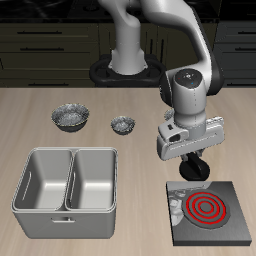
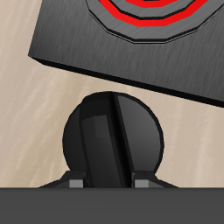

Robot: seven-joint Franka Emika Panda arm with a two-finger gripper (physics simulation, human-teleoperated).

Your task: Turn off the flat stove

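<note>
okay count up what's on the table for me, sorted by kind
Stove: 1, rings glowing red
Twin-basin tray: 1
Small bowls: 3
Total: 5

Dark grey flat stove (image 1: 225,225), red glowing rings, apparently black knob (image 2: 112,140).

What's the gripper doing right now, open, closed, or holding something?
Gripper: over the flat stove's knob, burner rings glowing red; open or closed cannot be told.

knob (image 2: 112,140) visible beneath pincer (image 1: 191,172), flat stove (image 1: 225,232) partly covered
</note>
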